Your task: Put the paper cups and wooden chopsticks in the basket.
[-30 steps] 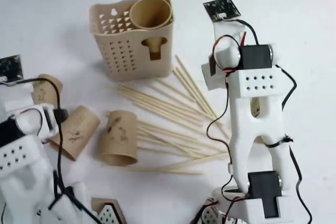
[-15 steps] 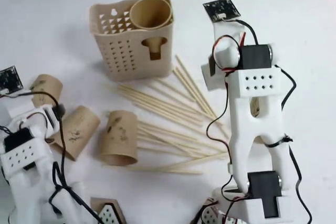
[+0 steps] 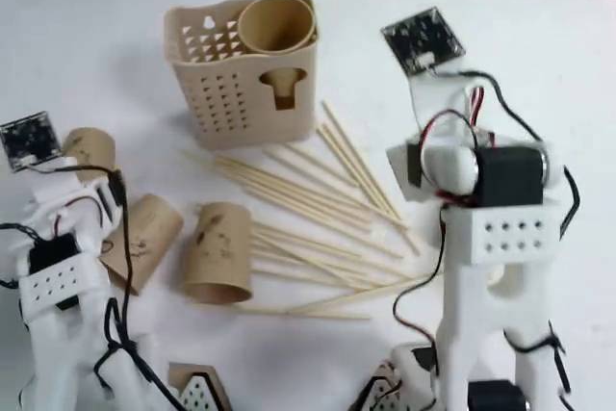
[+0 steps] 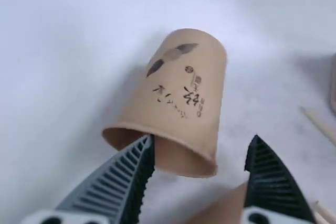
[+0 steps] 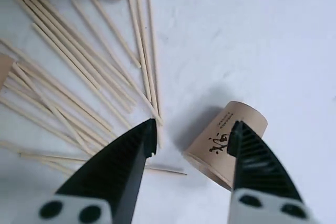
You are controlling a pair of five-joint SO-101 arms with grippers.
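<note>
Brown paper cups with dark printed marks, thin pale wooden chopsticks [image 3: 308,209] and a beige perforated basket [image 3: 226,93] sit on the white table [image 3: 539,45]. The basket stands at the far centre. An upright cup [image 3: 276,24] stands inside it, mouth up.

Three cups lie on their sides at the left: outer cup [image 3: 89,149], middle cup [image 3: 146,238], inner cup [image 3: 219,249]. The chopsticks lie flat and fanned, right of the inner cup, with long axes mostly running far left to near right.

Left gripper [image 4: 202,141]: jaws wide apart and empty, flanking the rim of a toppled cup [image 4: 178,93]. Its mouth faces the gripper and its base points away. Which of the three it is cannot be told.

Right gripper [image 5: 194,125]: jaws apart and empty. A separate cup [image 5: 227,135] lies on its side beside one jaw.
</note>
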